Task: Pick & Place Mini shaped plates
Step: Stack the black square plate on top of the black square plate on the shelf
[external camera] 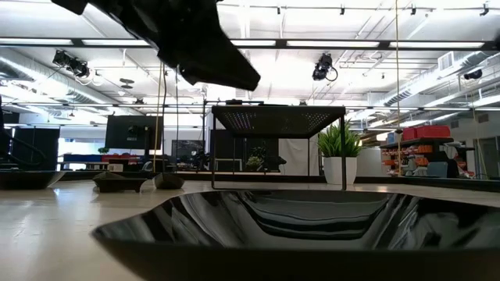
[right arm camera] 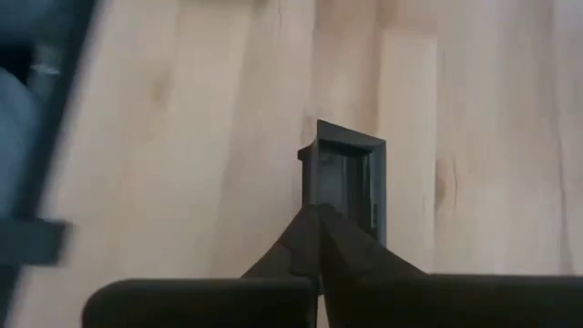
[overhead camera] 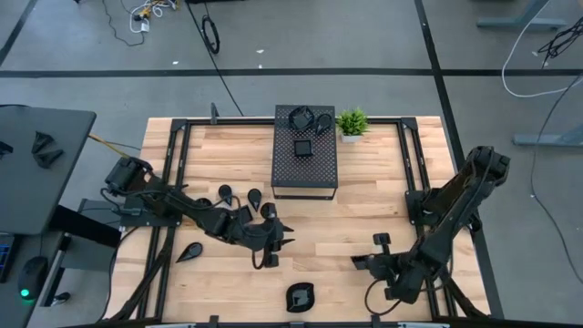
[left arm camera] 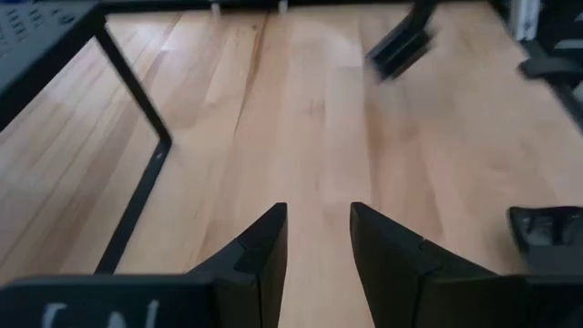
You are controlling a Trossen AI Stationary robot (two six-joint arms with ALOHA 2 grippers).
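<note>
Several small black plates lay scattered on the bench [overhead camera: 364, 228]: a cluster of teardrop ones [overhead camera: 239, 196] toward the left edge, one teardrop [overhead camera: 189, 252] nearer the front-left corner, one rounded plate [overhead camera: 300, 296] at the front edge, more on top of the perforated box [overhead camera: 305, 164] at the back edge beside the potted plant [overhead camera: 352, 122].

Item in hand: one small square plate [right arm camera: 351, 178], just right of centre, toward the front. My right gripper [right arm camera: 316, 219] had its fingers pinched together on that plate's near rim; the plate was already rising off the wood.

My left gripper [left arm camera: 319, 241] hovered over bare wood left of centre, fingers apart, holding nothing.

Step, as I judged it: grasp made, lift under way. This move would call for a straight, level rise, since a thin rim grip on a glossy dish could slip or tilt.
</note>
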